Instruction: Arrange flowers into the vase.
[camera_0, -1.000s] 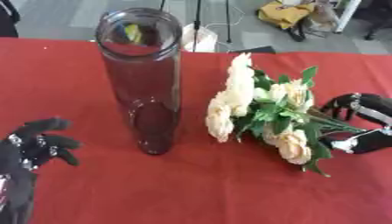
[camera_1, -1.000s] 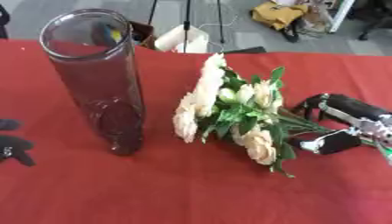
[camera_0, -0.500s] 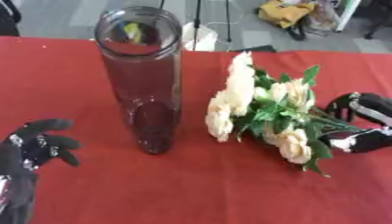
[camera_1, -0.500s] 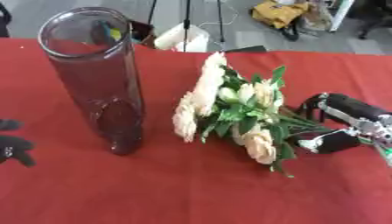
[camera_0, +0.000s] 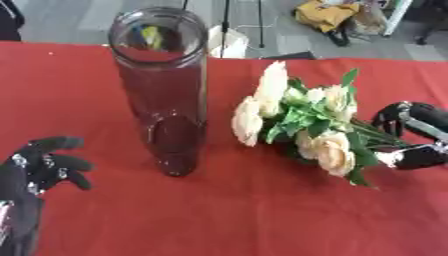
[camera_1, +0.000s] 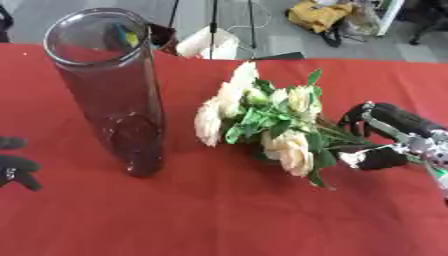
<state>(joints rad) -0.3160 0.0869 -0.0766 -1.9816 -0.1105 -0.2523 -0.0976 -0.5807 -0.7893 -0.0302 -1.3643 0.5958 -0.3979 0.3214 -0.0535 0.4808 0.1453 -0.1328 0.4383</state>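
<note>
Right eye view shows us the flower bunch turned a little over the last second: our right hand (camera_1: 385, 137) stays curled round the stems of the flowers (camera_1: 262, 120) lying on the red worktop (camera_1: 219, 210) beside the empty vase (camera_1: 114, 95), left hand (camera_0: 39, 167) open, so lifting remains ahead.

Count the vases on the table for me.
1. A tall clear glass vase stands upright on the red table, left of the cream flower bunch that the right hand holds.

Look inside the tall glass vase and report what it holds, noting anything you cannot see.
The glass vase stands upright on the red tablecloth and holds no flowers; the cream bouquet lies beside it, stems in the right hand. Whether it holds water cannot be told.
</note>
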